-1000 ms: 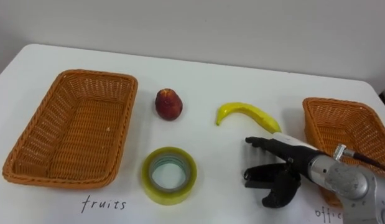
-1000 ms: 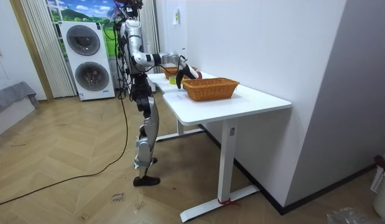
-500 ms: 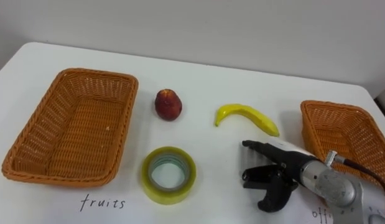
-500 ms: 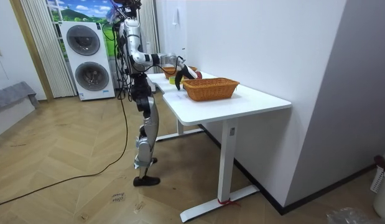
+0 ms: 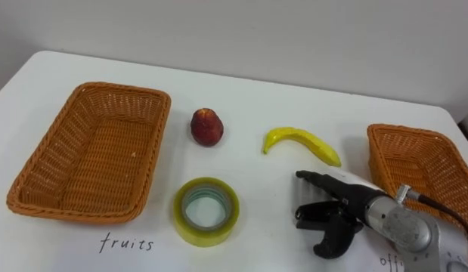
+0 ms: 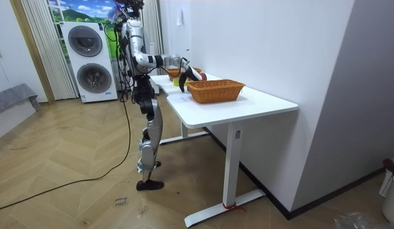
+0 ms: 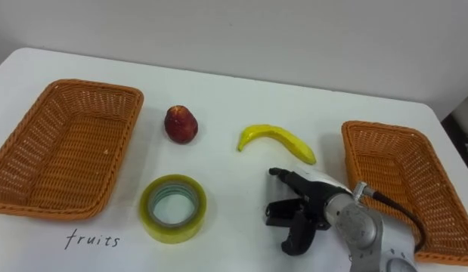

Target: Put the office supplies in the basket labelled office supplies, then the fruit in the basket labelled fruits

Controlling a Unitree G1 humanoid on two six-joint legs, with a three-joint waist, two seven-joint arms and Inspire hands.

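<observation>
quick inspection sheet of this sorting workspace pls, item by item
surface: white table, clean; a handwritten label at its front edge by the left basket.
job's things: red fruit, banana and tape roll lie apart on the table between the baskets; nothing seen in the left basket or the right basket.
clutter: nothing seen.
robot hands: right robot hand open, holding nothing, over the table between tape roll and right basket, in front of the banana.
cables: nothing seen lying on the table.
surroundings: the robot stands at the table; stacked laundry machines behind it, wood floor.
</observation>
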